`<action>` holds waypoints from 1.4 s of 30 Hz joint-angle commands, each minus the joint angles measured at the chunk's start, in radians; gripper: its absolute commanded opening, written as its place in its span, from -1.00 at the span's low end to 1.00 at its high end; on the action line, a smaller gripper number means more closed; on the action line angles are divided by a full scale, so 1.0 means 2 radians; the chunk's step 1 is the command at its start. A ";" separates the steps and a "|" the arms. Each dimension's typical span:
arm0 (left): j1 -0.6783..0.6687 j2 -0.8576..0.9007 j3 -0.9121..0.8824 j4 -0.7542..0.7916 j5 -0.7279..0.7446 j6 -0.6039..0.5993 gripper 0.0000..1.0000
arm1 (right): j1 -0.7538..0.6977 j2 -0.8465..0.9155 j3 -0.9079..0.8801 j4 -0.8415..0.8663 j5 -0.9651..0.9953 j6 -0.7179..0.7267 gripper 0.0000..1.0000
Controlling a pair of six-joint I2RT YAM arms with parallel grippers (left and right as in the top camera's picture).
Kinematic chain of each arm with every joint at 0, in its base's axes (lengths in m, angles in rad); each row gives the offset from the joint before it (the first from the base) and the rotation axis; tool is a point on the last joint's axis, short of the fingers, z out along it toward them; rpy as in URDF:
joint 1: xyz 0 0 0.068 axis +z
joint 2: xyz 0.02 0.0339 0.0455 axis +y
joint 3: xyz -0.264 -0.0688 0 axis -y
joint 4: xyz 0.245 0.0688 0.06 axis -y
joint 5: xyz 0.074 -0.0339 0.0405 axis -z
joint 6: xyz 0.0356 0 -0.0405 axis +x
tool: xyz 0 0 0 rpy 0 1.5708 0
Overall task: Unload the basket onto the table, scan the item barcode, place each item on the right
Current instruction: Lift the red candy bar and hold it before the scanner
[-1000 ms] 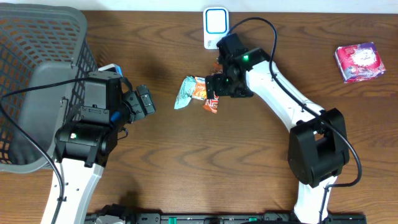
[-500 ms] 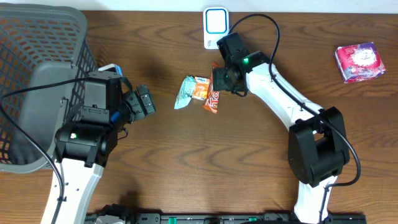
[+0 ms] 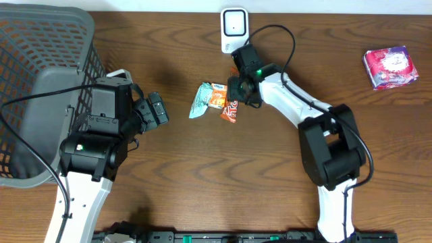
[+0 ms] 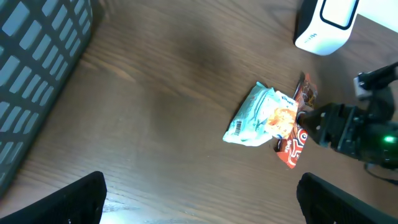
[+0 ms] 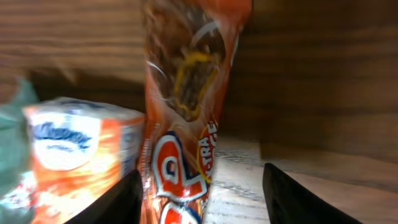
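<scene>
My right gripper (image 3: pixel 237 93) is down over the orange snack packet (image 3: pixel 230 111) near the middle of the table (image 3: pixel 202 175). My jaws are apart, one finger (image 5: pixel 121 199) against the packet's edge and the other standing clear of it, so nothing is clamped. A small orange packet (image 3: pixel 200 100) lies touching it at 9 o'clock. The white scanner (image 3: pixel 233 27) sits at 12 o'clock from the packet, near the far edge. My left gripper (image 3: pixel 158 109) hangs at 9 o'clock, jaws spread wide and empty, beside the grey basket (image 3: pixel 40 40). A pink package (image 3: pixel 386 67) lies well apart at 2 o'clock
</scene>
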State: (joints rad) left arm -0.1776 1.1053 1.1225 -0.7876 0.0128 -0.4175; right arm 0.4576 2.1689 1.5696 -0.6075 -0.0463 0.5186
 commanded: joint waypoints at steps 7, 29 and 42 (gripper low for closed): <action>0.002 0.001 0.003 -0.001 -0.003 0.006 0.96 | -0.002 0.037 -0.003 0.003 -0.008 0.017 0.00; 0.002 0.001 0.003 -0.001 -0.003 0.007 0.95 | -0.004 0.029 0.171 -0.142 0.182 -0.112 -0.98; 0.002 0.001 0.003 -0.001 -0.003 0.006 0.96 | -0.009 0.029 0.132 -0.146 0.109 -0.099 -0.05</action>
State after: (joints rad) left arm -0.1776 1.1053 1.1225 -0.7876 0.0132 -0.4175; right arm 0.4400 2.2189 1.8824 -0.9073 0.2329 0.3054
